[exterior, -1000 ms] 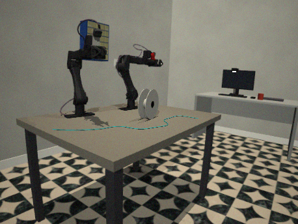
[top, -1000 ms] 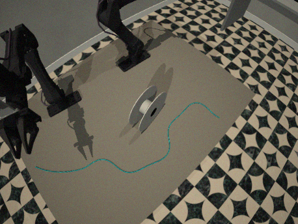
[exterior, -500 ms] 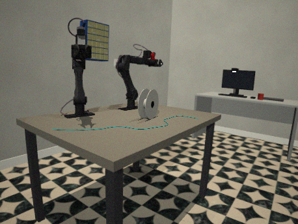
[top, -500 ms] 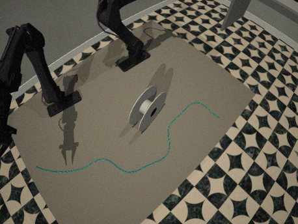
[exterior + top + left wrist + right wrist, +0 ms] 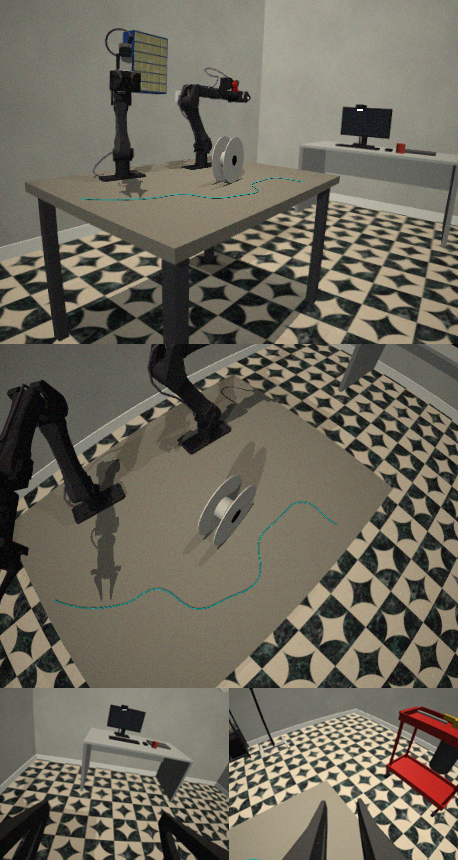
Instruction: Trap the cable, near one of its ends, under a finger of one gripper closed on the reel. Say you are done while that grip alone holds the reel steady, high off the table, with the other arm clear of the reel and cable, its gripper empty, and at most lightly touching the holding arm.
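A white reel [image 5: 227, 511] [image 5: 228, 159] stands upright on its rims near the middle of the table [image 5: 130, 644] [image 5: 150, 220]. A thin teal cable [image 5: 260, 554] [image 5: 200, 196] lies loose in a wavy line along the table's front, apart from the reel. My left gripper [image 5: 246, 95] [image 5: 107, 812] is wide open and empty. It is held high off to the side and points out toward the room. My right gripper [image 5: 341, 802] has a narrow gap between its fingers and holds nothing. It is high above the table near one cable end.
The two arm bases [image 5: 97, 501] [image 5: 205, 436] are bolted at the back of the table. A desk with a monitor [image 5: 367, 122] [image 5: 124, 720] stands across the room. A red cart [image 5: 426, 769] stands on the checkered floor beyond the table edge.
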Robot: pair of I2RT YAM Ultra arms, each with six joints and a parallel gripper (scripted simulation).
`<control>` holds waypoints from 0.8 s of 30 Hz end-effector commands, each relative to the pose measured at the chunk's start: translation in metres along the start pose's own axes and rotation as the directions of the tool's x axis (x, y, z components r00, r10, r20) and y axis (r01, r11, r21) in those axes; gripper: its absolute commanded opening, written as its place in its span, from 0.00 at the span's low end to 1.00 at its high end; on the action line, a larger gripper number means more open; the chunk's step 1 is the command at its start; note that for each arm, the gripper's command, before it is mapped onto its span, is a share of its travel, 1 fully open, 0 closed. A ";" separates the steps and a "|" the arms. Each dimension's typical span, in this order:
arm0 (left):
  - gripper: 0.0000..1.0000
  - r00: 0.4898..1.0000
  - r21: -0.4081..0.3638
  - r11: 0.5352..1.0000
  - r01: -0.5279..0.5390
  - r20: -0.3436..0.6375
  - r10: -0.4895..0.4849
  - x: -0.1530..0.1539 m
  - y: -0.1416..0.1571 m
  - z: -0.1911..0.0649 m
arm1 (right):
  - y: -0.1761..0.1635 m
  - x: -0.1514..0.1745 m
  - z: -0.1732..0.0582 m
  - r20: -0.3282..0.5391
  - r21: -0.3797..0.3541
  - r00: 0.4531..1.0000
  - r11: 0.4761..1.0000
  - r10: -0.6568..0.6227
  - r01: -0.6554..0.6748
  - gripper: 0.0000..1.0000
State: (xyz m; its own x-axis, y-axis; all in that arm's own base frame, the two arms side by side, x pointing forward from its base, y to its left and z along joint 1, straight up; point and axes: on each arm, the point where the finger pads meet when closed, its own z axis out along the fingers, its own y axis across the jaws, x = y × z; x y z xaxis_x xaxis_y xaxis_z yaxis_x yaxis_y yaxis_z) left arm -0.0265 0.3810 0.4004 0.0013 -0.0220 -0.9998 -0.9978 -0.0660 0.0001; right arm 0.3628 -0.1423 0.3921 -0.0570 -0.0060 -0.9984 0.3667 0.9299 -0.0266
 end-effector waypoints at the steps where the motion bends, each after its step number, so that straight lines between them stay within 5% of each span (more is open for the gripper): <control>1: 1.00 1.000 -0.001 1.000 0.001 0.024 -0.001 -0.006 -0.001 0.003 | -0.003 0.002 0.006 -0.035 0.001 0.998 0.999 -0.048 0.048 0.30; 12: 1.00 1.000 -0.001 1.000 0.001 0.024 -0.001 -0.006 -0.001 0.003 | -0.002 0.047 0.028 -0.222 -0.050 0.950 0.975 -0.220 0.214 0.30; 22: 1.00 1.000 -0.001 1.000 0.001 0.024 -0.001 -0.006 -0.001 0.003 | 0.002 0.128 0.047 -0.462 -0.279 0.727 0.861 -0.509 0.425 0.30; 24: 1.00 1.000 -0.001 1.000 0.001 0.024 -0.001 -0.006 -0.001 0.003 | 0.002 0.128 0.047 -0.462 -0.279 0.727 0.861 -0.509 0.425 0.30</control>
State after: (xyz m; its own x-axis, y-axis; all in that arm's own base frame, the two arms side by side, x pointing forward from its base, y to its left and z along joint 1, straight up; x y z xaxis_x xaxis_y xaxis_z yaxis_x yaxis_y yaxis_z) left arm -0.0265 0.3810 0.4004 0.0013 -0.0220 -0.9998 -0.9978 -0.0660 0.0001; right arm 0.4031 -0.1583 0.2656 -0.5947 -0.2423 -0.7666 0.1146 0.9183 -0.3790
